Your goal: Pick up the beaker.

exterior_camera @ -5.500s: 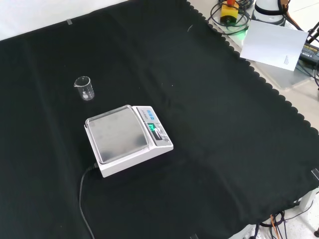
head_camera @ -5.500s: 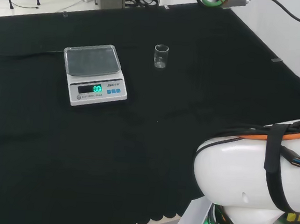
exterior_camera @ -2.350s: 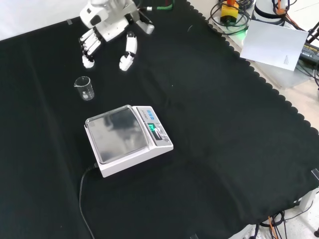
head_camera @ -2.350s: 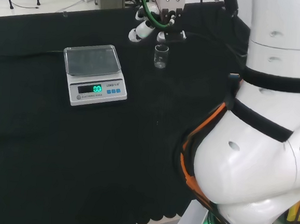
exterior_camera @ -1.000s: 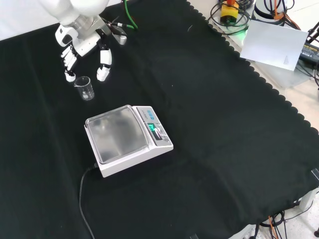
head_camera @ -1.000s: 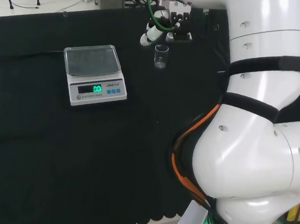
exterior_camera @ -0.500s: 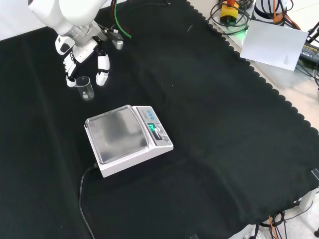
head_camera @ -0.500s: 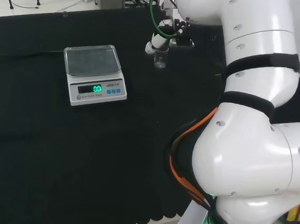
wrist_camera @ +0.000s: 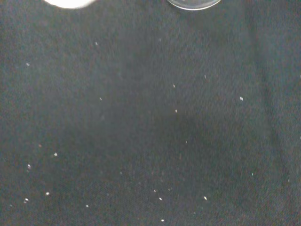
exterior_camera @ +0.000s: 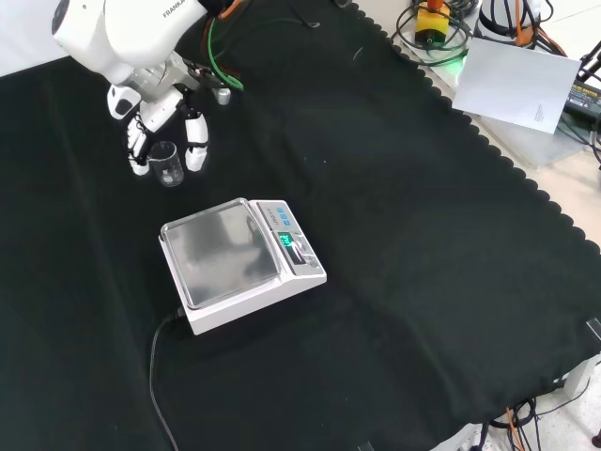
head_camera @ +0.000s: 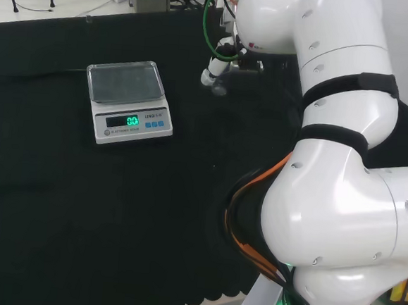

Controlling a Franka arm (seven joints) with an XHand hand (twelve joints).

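Fingers (exterior_camera: 139, 155) reach down on one side of the small glass beaker (exterior_camera: 167, 163) in the front view, with the thumb tip down on the other, so the hand (exterior_camera: 161, 111) brackets the beaker but has not closed on it, and whether any tip touches the glass I cannot tell. That beaker stands upright on the black cloth (exterior_camera: 404, 263), up and left of the electronic scale (exterior_camera: 240, 264), whose steel pan is bare. Over to the head view: a white fingertip (head_camera: 210, 76) hangs just left of the beaker (head_camera: 219, 88), right of the scale (head_camera: 128, 99) with its green display lit, and the arm's big white links (head_camera: 337, 170) crowd the right side. Wrist view now: speckled cloth (wrist_camera: 155, 122) close up, the beaker's curved glass edge (wrist_camera: 193, 4) at the frame border, a blurred white bit of the hand (wrist_camera: 68, 3) near it.
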